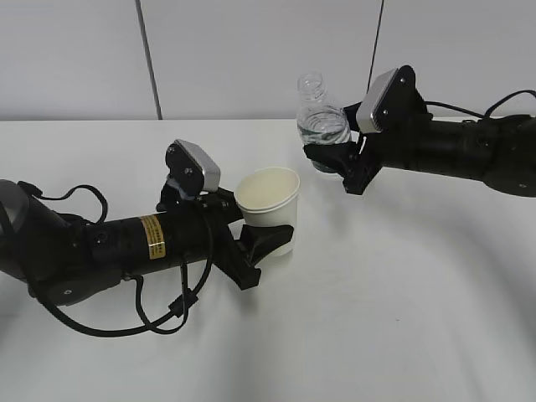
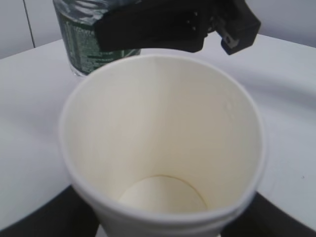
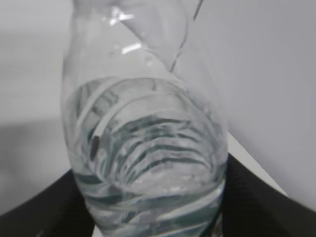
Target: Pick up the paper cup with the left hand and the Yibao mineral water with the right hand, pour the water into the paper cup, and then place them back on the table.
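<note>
Paper cup (image 1: 270, 201), small white tapered, light, crushable, gripped mid-wall by left pincer (image 1: 266, 243), above white bench (image 1: 402, 293) | clear plastic green-labelled water bottle (image 1: 322, 121), uncapped, slippery, sloshing, held low by right pincer (image 1: 335, 161), upright, near cup.

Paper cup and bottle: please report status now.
Left gripper shut on paper cup, cup empty. Right gripper shut on Yibao mineral water, upright, raised, water inside. Nothing between bottle and cup.

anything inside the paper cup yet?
No. The paper cup looks dry: bare cream walls and bottom in the left wrist view. Only the near half of its bottom is hidden by the rim.
</note>
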You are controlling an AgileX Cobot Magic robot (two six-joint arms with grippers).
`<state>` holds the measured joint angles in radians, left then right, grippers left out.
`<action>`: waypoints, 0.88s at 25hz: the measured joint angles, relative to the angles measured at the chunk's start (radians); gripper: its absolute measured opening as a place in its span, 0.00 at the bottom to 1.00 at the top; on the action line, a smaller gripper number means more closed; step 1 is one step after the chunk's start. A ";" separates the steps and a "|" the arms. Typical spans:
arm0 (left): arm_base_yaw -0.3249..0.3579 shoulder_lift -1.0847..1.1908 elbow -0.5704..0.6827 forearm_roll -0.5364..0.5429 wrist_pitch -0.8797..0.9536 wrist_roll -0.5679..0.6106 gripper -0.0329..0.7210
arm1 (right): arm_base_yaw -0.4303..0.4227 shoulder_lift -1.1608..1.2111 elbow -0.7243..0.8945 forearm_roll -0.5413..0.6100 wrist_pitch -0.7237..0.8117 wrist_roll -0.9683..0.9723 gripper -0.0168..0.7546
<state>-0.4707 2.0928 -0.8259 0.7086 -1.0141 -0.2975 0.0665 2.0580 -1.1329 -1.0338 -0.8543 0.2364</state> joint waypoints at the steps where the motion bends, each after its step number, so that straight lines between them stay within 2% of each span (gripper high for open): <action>1: 0.000 0.000 0.000 0.000 0.000 0.000 0.59 | 0.000 0.000 -0.002 -0.009 0.000 -0.018 0.64; 22: 0.000 0.000 0.000 0.000 0.004 -0.001 0.59 | 0.000 0.000 -0.015 -0.013 0.000 -0.298 0.64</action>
<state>-0.4707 2.0928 -0.8259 0.7087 -1.0098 -0.2984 0.0665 2.0580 -1.1479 -1.0466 -0.8543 -0.0616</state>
